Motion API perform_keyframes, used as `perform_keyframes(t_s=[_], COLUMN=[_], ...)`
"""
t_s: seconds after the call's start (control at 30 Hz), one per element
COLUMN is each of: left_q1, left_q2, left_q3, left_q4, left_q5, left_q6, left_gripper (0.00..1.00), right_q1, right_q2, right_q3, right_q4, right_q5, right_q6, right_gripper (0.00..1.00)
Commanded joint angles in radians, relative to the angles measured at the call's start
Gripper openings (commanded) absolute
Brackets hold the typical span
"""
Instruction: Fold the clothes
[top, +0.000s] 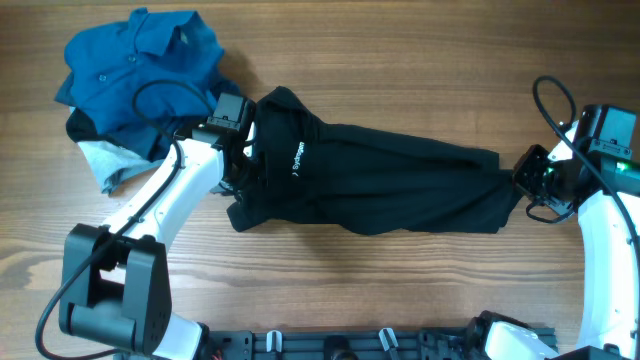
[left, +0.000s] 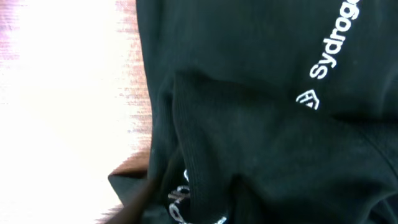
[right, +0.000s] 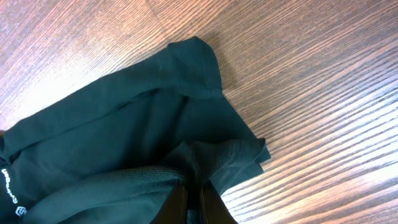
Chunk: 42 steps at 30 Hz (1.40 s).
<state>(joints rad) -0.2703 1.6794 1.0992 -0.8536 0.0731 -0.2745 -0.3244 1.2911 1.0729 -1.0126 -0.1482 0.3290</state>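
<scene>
Right under the left wrist camera is the black shirt (left: 261, 124). It looks soft, with a ribbed folded edge and white letters (left: 333, 43) printed on it. The shirt lies in the middle of the wooden table (top: 400, 60), pulled long from left to right, with wrinkles running along it.

The right gripper (right: 194, 202) is pinched tight on the bunched right end of the shirt. The left gripper (top: 240, 155) rests on the left end by the letters. It is partly open, but I cannot tell if it is closing.

I think the step is pulling the shirt flat before folding. To do it well, both ends should be pulled gently apart and kept low. Then the thin, floppy cloth lies smooth and does not bunch.

At the far left, a blue shirt (top: 140, 60) with buttons lies crumpled on top of a grey cloth (top: 110, 165).
</scene>
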Motion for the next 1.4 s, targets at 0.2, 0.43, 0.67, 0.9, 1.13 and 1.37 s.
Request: perform_keyframes(t_s=[0.2, 0.43, 0.67, 0.9, 1.13, 1.37], left_q1=[0.0, 0.0, -0.005, -0.016, -0.016, -0.016], left_q2=[-0.082, -0.283, -0.457, -0.576, -0.604, -0.386], left_q3=[0.27, 0.561, 0.662, 1.016, 1.336, 1.335], left_q4=[-0.178, -0.417, -0.414, -0.503, -0.624, -0.591], left_q5=[0.011, -0.123, -0.123, -0.124, -0.258, -0.305], left_q6=[0.043, 0.065, 0.066, 0.115, 0.144, 0.128], left_gripper=[0.04, 0.04, 0.04, 0.04, 0.04, 0.04], right_q1=[-0.026, -0.167, -0.167, -0.167, -0.167, -0.167], right_q2=[-0.009, -0.024, -0.074, -0.12, -0.13, -0.051], right_q3=[0.029, 0.198, 0.375, 0.898, 1.285, 1.2], right_q4=[0.01, -0.127, -0.153, -0.421, -0.595, -0.595], right_q5=[0.025, -0.04, -0.154, -0.176, -0.119, -0.032], right_q6=[0.057, -0.015, -0.041, -0.038, -0.003, 0.012], right_gripper=[0.04, 0.04, 0.04, 0.04, 0.04, 0.04])
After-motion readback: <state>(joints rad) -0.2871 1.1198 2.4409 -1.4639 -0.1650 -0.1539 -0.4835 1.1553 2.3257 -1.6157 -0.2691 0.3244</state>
